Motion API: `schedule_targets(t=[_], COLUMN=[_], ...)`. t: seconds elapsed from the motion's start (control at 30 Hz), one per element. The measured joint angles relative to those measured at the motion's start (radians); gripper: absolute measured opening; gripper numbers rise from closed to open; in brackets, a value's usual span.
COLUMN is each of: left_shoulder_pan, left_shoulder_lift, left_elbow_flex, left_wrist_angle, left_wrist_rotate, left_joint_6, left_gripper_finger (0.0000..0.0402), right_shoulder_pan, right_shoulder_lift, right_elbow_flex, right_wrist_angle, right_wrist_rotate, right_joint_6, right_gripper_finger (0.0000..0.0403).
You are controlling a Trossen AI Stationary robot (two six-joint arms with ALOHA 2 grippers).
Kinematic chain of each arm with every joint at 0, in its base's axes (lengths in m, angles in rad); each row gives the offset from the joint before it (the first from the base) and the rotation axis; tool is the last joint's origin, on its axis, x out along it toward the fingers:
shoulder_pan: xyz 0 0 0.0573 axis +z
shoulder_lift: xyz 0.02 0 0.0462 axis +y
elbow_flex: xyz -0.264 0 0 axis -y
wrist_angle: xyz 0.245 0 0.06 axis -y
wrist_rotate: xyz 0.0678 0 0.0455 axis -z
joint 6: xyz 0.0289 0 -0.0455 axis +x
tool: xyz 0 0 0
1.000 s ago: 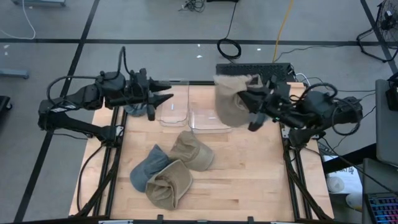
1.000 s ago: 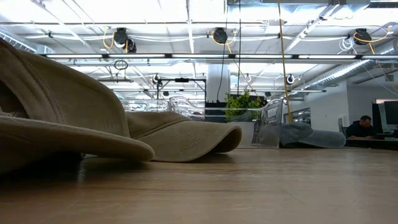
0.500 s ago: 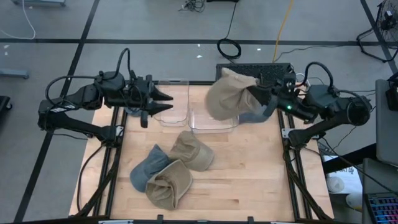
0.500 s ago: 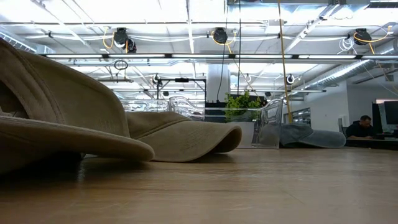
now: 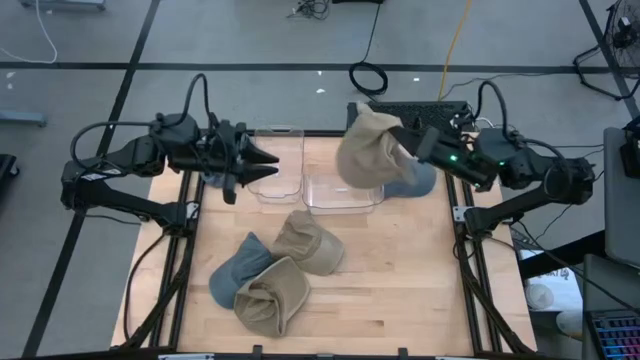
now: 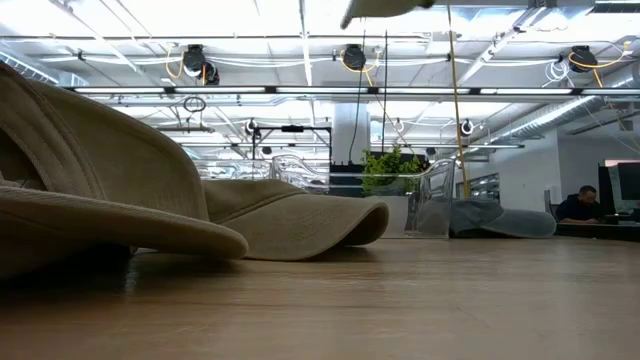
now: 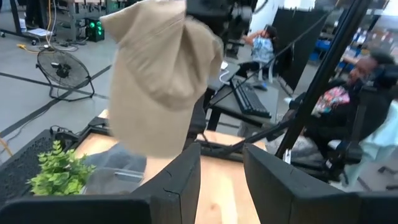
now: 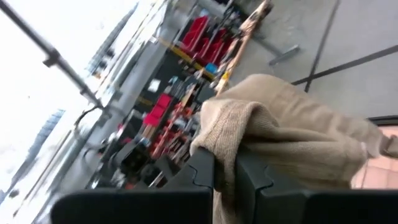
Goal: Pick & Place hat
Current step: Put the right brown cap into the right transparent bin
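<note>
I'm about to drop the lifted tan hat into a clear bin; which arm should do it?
Right: its gripper is already shut on the tan hat, above the clear bin. The left gripper holds nothing.

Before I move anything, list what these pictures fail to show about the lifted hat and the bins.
- High view: the tan cloth hat held by the right claw covers part of the clear plastic bin beneath it.
- Low view: only the hat's edge shows, cut off by the top edge.
- High view: the left claw hides part of the second clear bin.
- Low view: near tan caps block the table's left.
</note>
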Motion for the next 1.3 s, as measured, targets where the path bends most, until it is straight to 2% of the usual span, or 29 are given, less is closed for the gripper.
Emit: schedule_targets(t=[0.27,0.53,0.9,1.17,1.3], left_shoulder_pan=[0.0,0.001,0.001,0.001,0.001], left_shoulder_lift=[-0.004,-0.03,-0.102,-0.125,-0.129], left_elbow_flex=[0.0,0.0,0.001,0.0,0.0], left_wrist_angle=[0.057,0.052,0.046,0.043,0.044], left_wrist_rotate=[0.0,-0.001,-0.003,-0.004,-0.003], left_joint_6=[-0.026,-0.018,0.046,0.077,0.088], left_gripper_finger=[0.0127,0.0127,0.0127,0.0127,0.0127], right_shoulder_pan=[-0.035,-0.061,-0.075,-0.089,-0.098], right_shoulder_lift=[0.087,0.175,0.268,0.326,0.342], right_elbow_flex=[0.0,0.0,0.0,0.001,0.001], right_wrist_angle=[-0.001,-0.06,-0.196,-0.294,-0.365], right_wrist_rotate=[0.134,0.214,0.233,0.205,0.19], right_joint_6=[0.023,0.053,0.139,0.204,0.307], right_gripper_finger=[0.0011,0.0011,0.0011,0.0011,0.0011])
